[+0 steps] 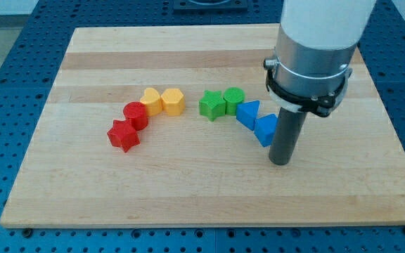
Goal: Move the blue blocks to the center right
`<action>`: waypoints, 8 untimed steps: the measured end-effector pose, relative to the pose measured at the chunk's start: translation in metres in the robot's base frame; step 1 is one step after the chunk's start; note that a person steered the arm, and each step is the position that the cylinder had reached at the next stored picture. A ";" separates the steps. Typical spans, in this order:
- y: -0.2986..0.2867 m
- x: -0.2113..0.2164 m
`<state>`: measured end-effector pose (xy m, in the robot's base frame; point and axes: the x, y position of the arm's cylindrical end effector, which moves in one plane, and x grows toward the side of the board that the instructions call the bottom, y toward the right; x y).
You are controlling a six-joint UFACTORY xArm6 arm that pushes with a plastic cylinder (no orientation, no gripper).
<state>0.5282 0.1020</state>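
Note:
Two blue blocks lie right of the board's centre: a blue triangular block (247, 113) and, just below and right of it, a second blue block (265, 130), partly hidden by the rod. My tip (280, 161) rests on the board just right of and slightly below the second blue block, touching or nearly touching it. The rod hangs from the wide white and grey arm (313, 49) at the view's top right.
A green star block (211, 105) and a green round block (234, 100) sit left of the blue ones. Two yellow blocks (150, 100) (173, 102), a red round block (136, 114) and a red star block (124, 135) curve away to the left. The wooden board (188, 190) lies on a blue perforated table.

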 end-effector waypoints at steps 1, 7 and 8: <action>0.000 0.000; 0.002 -0.074; 0.016 -0.080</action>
<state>0.4482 0.1176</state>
